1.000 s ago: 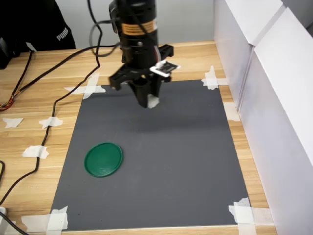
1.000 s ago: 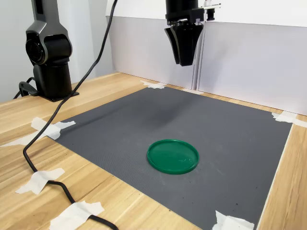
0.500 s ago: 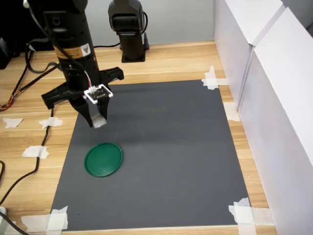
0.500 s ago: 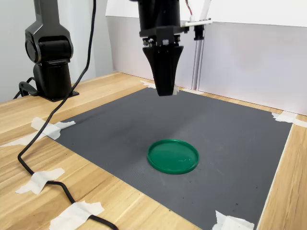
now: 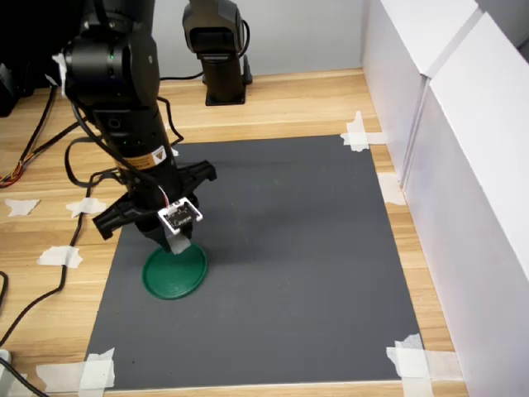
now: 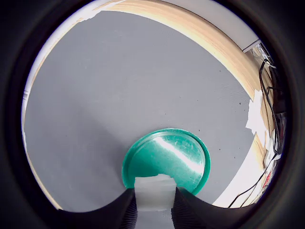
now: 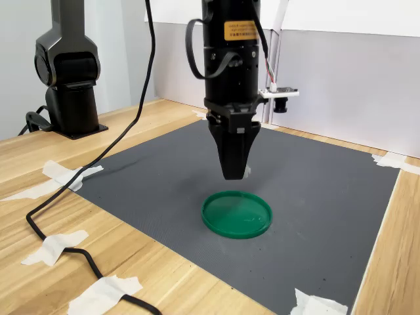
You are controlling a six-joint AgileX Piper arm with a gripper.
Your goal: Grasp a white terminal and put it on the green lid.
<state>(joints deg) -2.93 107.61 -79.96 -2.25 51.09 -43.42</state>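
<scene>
I see the pale wooden counter (image 5: 273,103) carrying a large dark grey rectangular mat (image 5: 281,256), fixed at its corners with crossed strips of white tape (image 5: 357,132). White panel walls (image 5: 463,165) stand along the first exterior view's right. Behind the mat, the arm's black base column (image 5: 216,50) sits on the wood, and black cables (image 5: 50,248) trail over the counter on the first exterior view's left.

My black arm (image 7: 231,59) points straight down over the mat, with a small camera board (image 5: 180,216) on a bracket at its wrist.

The flat round dark-green plastic lid (image 7: 236,214) lies on the mat, near its edge on the first exterior view's left; in the wrist view its glossy face (image 6: 167,157) catches a streak of light.

The black hand (image 7: 233,172) hangs directly above the lid's far rim in the second exterior view, with clear air between its tips and the disc. Its two fingers (image 6: 188,210) are pressed in on the small white plastic terminal block (image 6: 153,192), which the wrist view shows pinched between them, overlapping the lid's rim. In the first exterior view the block (image 5: 179,245) shows as a pale piece at the fingertips, just over the lid's upper edge.
</scene>
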